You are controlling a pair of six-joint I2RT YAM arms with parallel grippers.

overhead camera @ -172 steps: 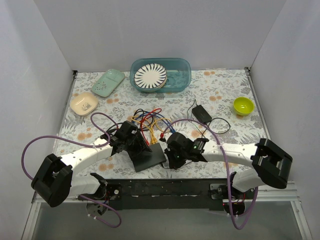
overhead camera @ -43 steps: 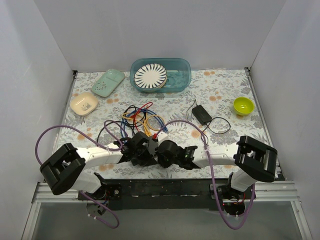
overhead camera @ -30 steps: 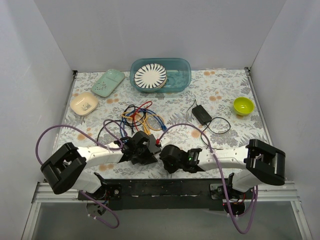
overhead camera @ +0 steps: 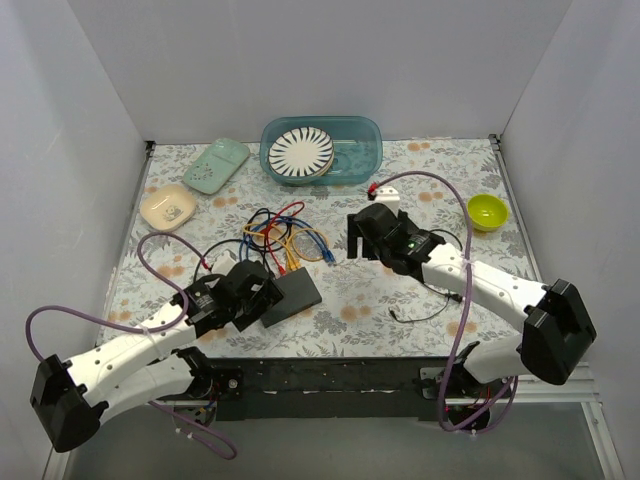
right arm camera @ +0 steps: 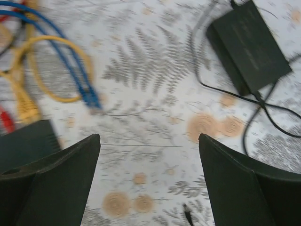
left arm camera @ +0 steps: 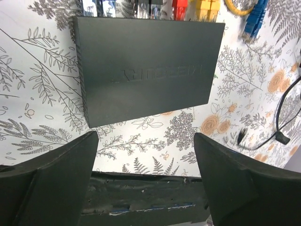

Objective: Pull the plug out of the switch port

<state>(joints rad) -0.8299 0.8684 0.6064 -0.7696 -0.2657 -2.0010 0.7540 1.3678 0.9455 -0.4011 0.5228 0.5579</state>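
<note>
Two grippers gaped, nothing held: left gripper (left arm camera: pixel 146 136) hovered over switch (left arm camera: pixel 146 75), right gripper (right arm camera: pixel 149 141) hung above table (left arm camera: pixel 47 108), well apart from it. Blue plug (left arm camera: pixel 254 21) lay just beside switch's port-side corner, seemingly free, though port row was cropped at frame edge. Red plug (left arm camera: pixel 179 8) and yellow plugs (left arm camera: pixel 203 8) sat in ports. Plug judged light, hard plastic, latch tab fragile; blue cable (right arm camera: pixel 81 75) limp. Best pinched on plug body, not cable; switch light, likely to slide unless braced.

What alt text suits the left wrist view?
A flat dark grey switch box lies on a floral tablecloth ahead of the open left gripper. A red plug and yellow plugs sit in its far edge; a blue plug lies loose.
</note>
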